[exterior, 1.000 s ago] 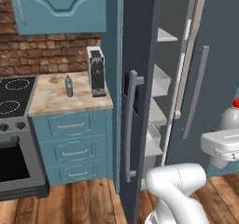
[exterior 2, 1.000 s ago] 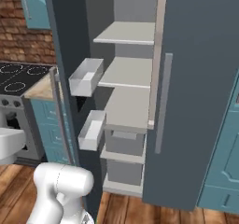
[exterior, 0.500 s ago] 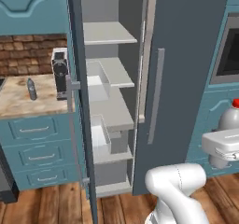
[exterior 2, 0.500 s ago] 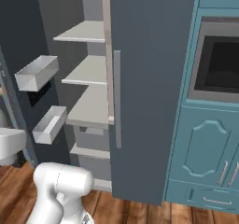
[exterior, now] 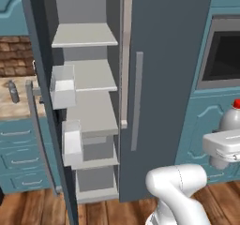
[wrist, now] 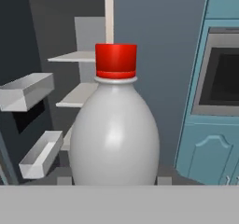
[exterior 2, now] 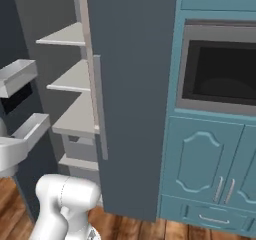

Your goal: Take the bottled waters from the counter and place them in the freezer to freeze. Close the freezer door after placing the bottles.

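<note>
Seen standing open: the freezer (exterior: 89, 125), dark slate-grey outside, pale grey within, with four bare shelves (exterior: 86, 34) stacked one above another and a lower drawer-like compartment beneath. Swung out to the left in the left base view, the freezer door (exterior: 40, 55), carrying two white bins (exterior: 63, 86) on its inner face, both showing nothing inside from this angle; the same bins visible at the left of the hand view, the upper (wrist: 25, 91) and the lower (wrist: 41, 154), again with no contents showing. Closed beside the open compartment, the second slate-grey door (exterior 2: 130, 99) with its long grey vertical bar handle (exterior 2: 100, 106).

Held upright at the front of the hand view: the red-capped bottle (wrist: 115, 127), whitish and smooth, swelling from a narrow neck to a rounded body, topped by a bright red cap; label not visible from here. Pinched on that bottle, the gripper (wrist: 114, 181), its two grey tips just peeking out at either side of the base. Caught at the far right edge of the left base view, the same bottle (exterior: 232, 117), raised above the white hand, in front of the teal cabinet (exterior 2: 210, 169) under the built-in oven (exterior 2: 220, 71), well apart from the freezer shelves.

Left standing on the marbled counter (exterior: 14, 104), beyond the open door: the grey-blue bottle (exterior: 13, 91), upright, slim, dark-capped.
</note>
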Robot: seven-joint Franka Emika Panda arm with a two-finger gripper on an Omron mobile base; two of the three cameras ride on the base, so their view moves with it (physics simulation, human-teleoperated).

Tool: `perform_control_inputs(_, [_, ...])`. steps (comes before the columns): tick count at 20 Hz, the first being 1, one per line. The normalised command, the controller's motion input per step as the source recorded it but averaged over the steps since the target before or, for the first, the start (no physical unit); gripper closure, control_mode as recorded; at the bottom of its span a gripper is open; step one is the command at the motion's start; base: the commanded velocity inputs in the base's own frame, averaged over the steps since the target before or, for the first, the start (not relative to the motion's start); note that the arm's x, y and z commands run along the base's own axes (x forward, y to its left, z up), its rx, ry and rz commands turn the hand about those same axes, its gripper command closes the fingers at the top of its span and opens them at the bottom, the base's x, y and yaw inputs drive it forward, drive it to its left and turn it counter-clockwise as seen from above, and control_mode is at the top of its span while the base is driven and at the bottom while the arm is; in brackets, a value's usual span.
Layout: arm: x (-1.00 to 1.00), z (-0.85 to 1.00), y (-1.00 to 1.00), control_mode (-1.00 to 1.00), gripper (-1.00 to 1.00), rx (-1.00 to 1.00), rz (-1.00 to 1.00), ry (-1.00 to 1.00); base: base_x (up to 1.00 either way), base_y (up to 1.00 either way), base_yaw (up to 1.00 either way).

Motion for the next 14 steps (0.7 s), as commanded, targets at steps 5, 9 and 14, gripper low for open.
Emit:
perform_control_inputs(5, [0.0,0.0,0.0,1.0,1.0,0.0,0.0,0.0,0.49,-0.15,0.22])
perform_control_inputs(9, [0.0,0.0,0.0,1.0,1.0,0.0,0.0,0.0,0.55,-0.06,0.28])
perform_control_inputs(14, [0.0,0.0,0.0,1.0,1.0,0.0,0.0,0.0,0.65,-0.14,0.33])
